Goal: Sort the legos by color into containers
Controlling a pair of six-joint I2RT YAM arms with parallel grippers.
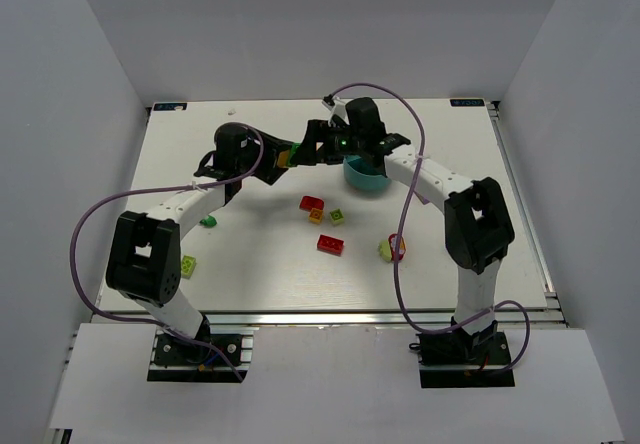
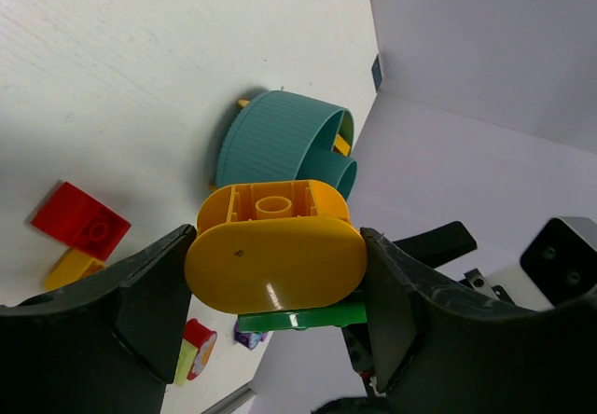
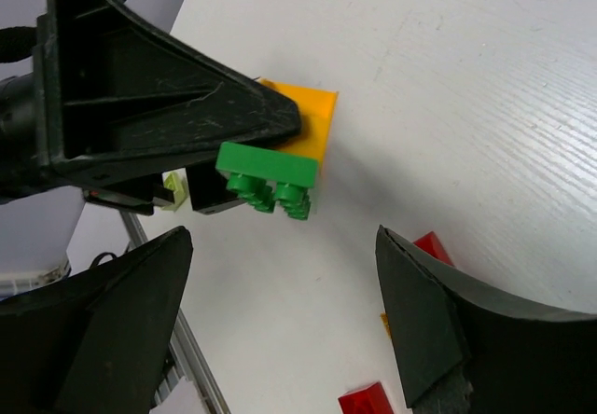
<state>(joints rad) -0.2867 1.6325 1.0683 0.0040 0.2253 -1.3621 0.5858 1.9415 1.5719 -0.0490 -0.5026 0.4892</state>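
gripping orange brick [image 2: 275, 269] near teal bowl [image 2: 266, 139]

holding orange brick by its two ends in left gripper [image 2: 277, 255], jaws fairly wide, green brick [image 3: 266, 167] stuck to its underside. facing it with right gripper [image 3: 280, 246], spread wide, gripping nothing. elsewhere on table [image 1: 260, 274]: loose legos, red one [image 1: 331, 245] among them.

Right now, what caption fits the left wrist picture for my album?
The left gripper pinches a yellow-orange brick with a green brick attached, the teal bowl behind.
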